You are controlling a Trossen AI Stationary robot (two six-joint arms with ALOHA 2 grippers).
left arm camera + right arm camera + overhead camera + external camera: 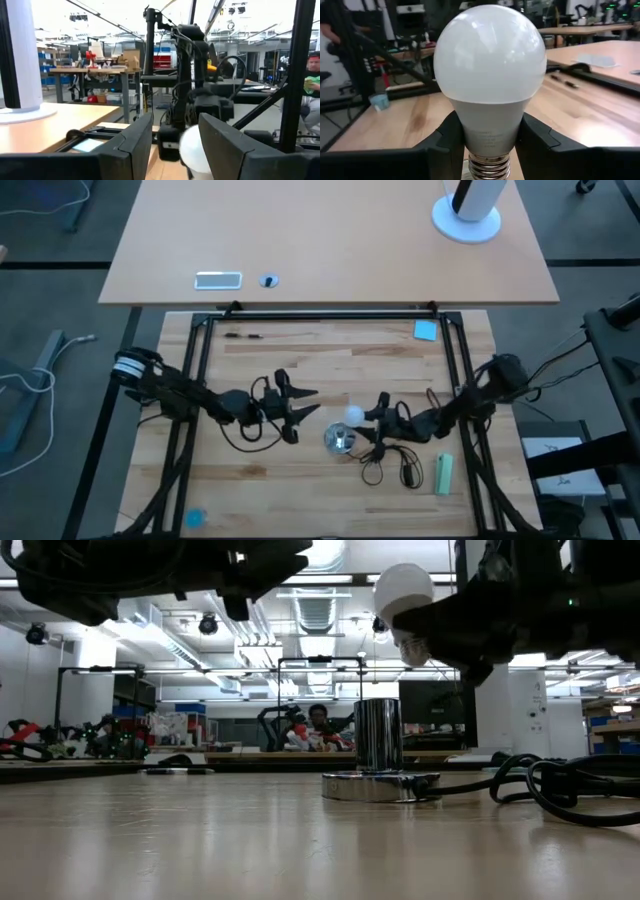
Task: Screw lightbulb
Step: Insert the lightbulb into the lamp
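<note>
Bulb lifted, not yet screwed in.
My right gripper (487, 145) clamps the white frosted pear-shaped lightbulb (490, 75) above the round silver socket (378, 755); left gripper (300, 408) partly open.

A light wooden plank table (300, 355) fills the middle of the high view. On it, near centre, stands a round silver socket (339, 440), with its black cord (385, 465) looped just to the lower right. A pale green block (444, 474) lies at lower right, a blue note (426, 330) at upper right, a thin dark pen (243, 335) at upper left.
</note>
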